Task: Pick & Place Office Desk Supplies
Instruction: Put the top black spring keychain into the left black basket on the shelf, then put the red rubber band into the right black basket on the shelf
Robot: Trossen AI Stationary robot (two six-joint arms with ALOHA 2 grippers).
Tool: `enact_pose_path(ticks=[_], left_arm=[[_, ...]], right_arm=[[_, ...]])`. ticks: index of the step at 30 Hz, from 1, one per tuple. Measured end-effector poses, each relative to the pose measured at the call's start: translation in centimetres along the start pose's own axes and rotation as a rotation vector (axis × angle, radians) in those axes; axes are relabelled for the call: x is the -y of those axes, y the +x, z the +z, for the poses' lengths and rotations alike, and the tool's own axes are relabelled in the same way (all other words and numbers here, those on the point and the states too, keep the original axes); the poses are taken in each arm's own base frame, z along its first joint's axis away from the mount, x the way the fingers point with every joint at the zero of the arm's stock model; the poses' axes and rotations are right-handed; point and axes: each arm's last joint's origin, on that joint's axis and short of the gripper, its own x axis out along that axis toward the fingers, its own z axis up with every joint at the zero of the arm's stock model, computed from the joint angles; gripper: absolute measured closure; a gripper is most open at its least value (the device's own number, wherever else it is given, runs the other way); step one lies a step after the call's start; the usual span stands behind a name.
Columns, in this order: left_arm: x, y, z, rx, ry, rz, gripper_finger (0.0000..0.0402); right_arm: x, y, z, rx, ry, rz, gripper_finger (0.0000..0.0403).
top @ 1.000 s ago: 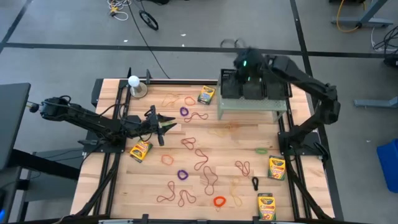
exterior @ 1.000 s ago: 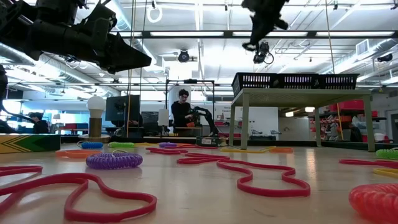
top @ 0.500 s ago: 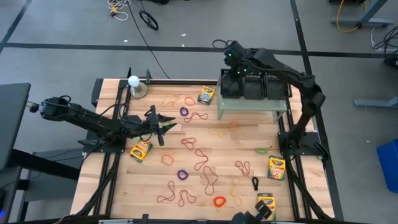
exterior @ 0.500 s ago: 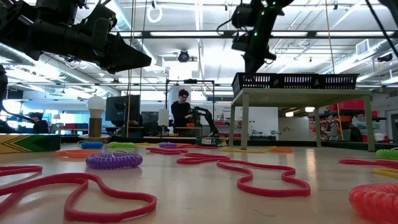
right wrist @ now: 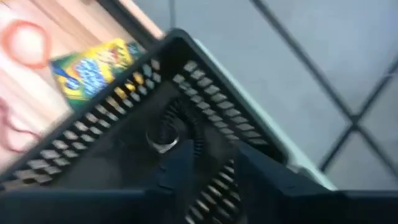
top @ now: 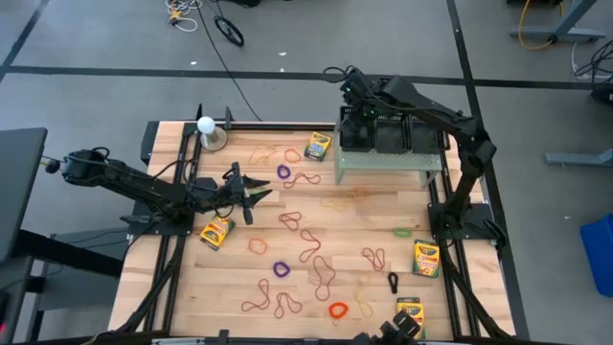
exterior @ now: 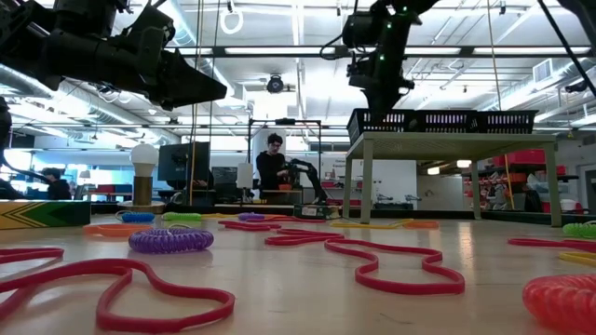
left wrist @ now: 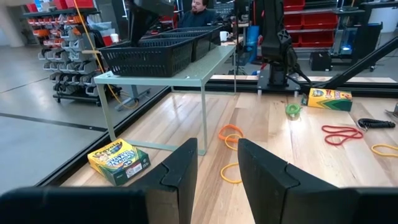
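Office supplies lie scattered over the wooden table: red and tan rubber-band loops (top: 306,244), purple rings (top: 281,269), an orange ring (top: 337,310), a green ring (top: 402,232) and several crayon boxes (top: 426,258). My right gripper (top: 350,88) hangs open over the left end of the black baskets (top: 393,134) on the pale green stand (top: 388,163). In its wrist view a black coil with a silver ring (right wrist: 165,140) lies in the basket just past the fingertips. My left gripper (top: 257,192) waits open above the table's left half, near a crayon box (top: 216,232).
A white ball on a round base (top: 206,125) stands at the far left corner. Another crayon box (top: 317,146) lies just left of the stand. The stand's legs (left wrist: 204,112) rise from the table's far right part. People sit in the room beyond the table (exterior: 272,167).
My right gripper has moved toward the table's left along the baskets and come down from high above them to just over the leftmost basket. The left arm has kept still.
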Motion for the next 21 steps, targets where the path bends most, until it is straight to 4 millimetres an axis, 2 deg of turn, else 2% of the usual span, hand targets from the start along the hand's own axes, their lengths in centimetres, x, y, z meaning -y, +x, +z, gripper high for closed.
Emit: enact_pose_path(ticks=[5,7,10,17,21], left_arm=[[0.0,0.0,0.0,0.000,0.000,0.000,0.0277],[0.0,0.0,0.0,0.000,0.000,0.000,0.0277],[0.0,0.0,0.0,-0.001,0.000,0.000,0.0277],[0.0,0.0,0.0,-0.001,0.000,0.000,0.0277],[0.0,0.0,0.0,0.000,0.000,0.000,0.0277]], right_arm=[[-0.3,-3.6,-1.0,0.073,-0.058,-0.019,0.0238],[-0.8,-5.3,-1.8,0.091,-0.077,0.020,0.0244],[-2.4,-7.0,-3.5,0.143,-0.122,0.073,0.0277],[-7.4,-8.1,-9.6,0.295,-0.194,0.245,0.0390],[-10.3,-8.0,-13.4,0.413,-0.185,0.376,0.0386]])
